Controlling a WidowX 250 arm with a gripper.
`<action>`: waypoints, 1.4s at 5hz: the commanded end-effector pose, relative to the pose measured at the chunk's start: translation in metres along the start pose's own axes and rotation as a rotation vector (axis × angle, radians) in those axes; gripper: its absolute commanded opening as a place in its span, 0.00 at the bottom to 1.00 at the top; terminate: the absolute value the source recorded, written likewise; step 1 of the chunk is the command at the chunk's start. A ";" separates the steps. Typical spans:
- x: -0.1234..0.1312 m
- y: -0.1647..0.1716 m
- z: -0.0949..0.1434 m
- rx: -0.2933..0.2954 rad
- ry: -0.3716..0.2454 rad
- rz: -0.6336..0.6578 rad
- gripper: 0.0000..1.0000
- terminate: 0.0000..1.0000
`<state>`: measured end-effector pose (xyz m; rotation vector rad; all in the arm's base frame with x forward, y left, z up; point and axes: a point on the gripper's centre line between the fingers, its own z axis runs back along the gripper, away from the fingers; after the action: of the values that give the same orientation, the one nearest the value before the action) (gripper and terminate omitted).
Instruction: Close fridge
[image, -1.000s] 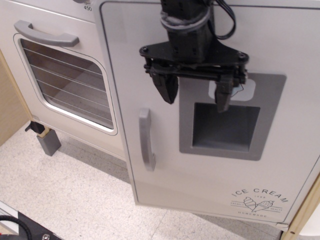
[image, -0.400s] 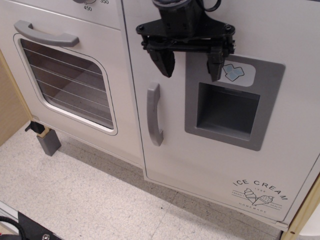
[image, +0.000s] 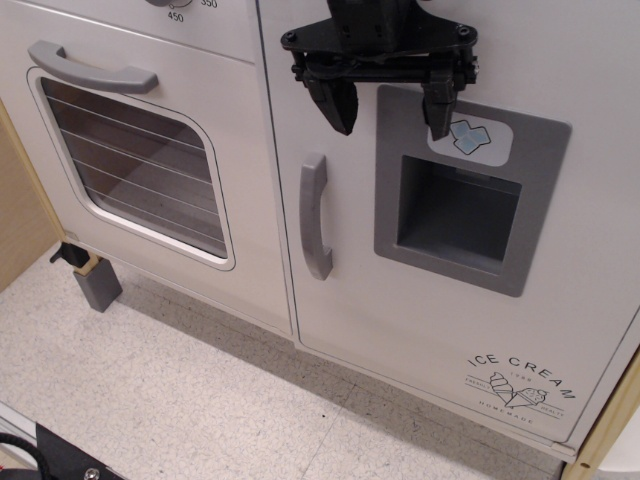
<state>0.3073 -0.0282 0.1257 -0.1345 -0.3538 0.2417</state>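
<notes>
While its jaws stand spread apart with nothing between them, the black gripper (image: 388, 112) hangs in front of the upper part of the white toy fridge door (image: 560, 300), one finger (image: 333, 103) over plain white panel and the other (image: 439, 112) over the top edge of the grey recessed ice-dispenser panel (image: 465, 205). Whether either fingertip touches the door cannot be told from this angle. The blue ice-cube icon (image: 467, 137) sits just beside the right-hand fingertip as seen here. The fridge door fills the right half of the single camera view and is still slightly ajar (its left edge stands a little out from the cabinet front), with its grey vertical handle (image: 316, 230) below the gripper and the "ICE CREAM" logo (image: 520, 385) near the lower right corner. To the left stands the white oven door (image: 215, 120) with its barred window (image: 135, 165) and horizontal grey handle (image: 92, 66), a temperature dial marking of 450 above it. A grey foot (image: 98, 284) props the unit on the speckled floor (image: 180, 400).
</notes>
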 end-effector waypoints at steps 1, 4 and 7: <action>0.019 0.001 0.015 -0.012 -0.063 0.011 1.00 0.00; 0.023 0.003 0.005 0.008 -0.101 0.017 1.00 0.00; -0.013 0.025 0.023 0.068 -0.029 -0.059 1.00 0.00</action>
<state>0.2794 -0.0092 0.1234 -0.0509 -0.3420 0.1947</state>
